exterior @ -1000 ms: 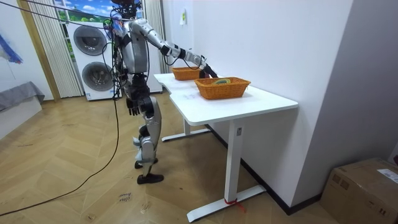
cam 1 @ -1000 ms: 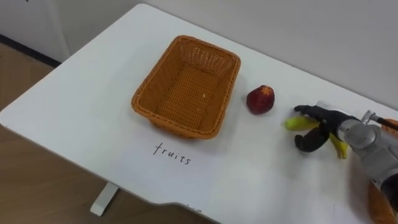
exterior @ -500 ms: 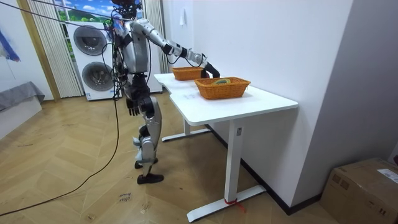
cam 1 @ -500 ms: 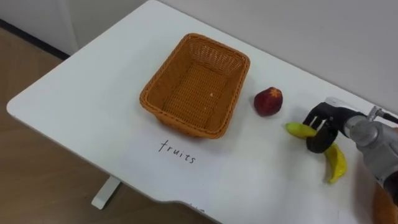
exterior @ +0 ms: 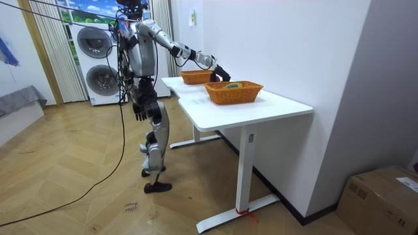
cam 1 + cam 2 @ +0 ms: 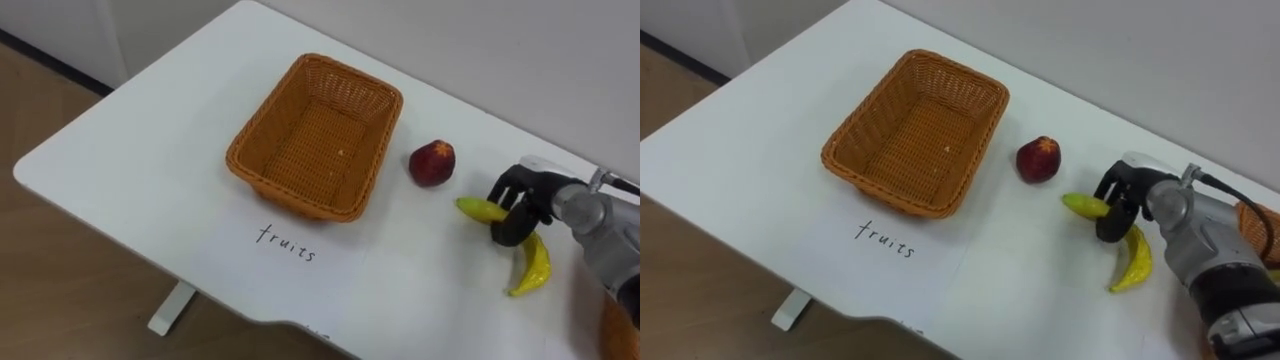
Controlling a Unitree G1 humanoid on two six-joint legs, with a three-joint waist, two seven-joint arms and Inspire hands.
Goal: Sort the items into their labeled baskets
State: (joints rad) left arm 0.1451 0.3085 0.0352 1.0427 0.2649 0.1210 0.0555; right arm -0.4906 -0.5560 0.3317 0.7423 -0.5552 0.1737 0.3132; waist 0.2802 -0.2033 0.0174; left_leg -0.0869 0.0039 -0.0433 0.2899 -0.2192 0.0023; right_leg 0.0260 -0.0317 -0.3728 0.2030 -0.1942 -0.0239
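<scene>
1. The robot stands on the wooden floor at the long side of the white table (image 6: pixel 120 150), its right arm stretched out over the tabletop.
2. The right hand (image 6: pixel 516 200) is curled tight round yellow bananas (image 6: pixel 531 268). One end pokes out toward the robot's left and a longer curved piece lies below the hand. I cannot tell whether they rest on the table or sit just above it.
3. A red round fruit (image 6: pixel 432 163) lies on the table just to the left of that hand, apart from it, between the bananas and the empty wicker basket (image 6: pixel 290 196).
4. A sheet of paper (image 6: pixel 285 245) with a handwritten word lies flat in front of that basket, touching its near side.
5. A second wicker basket (image 5: pixel 234 91) stands further along the table, on the robot's right, with something in it.
6. The left hand (image 5: pixel 138 112) hangs by the robot's hip. From here I cannot tell how it is held.
7. Two stacked washing machines (image 5: pixel 98 65) stand behind the robot.
</scene>
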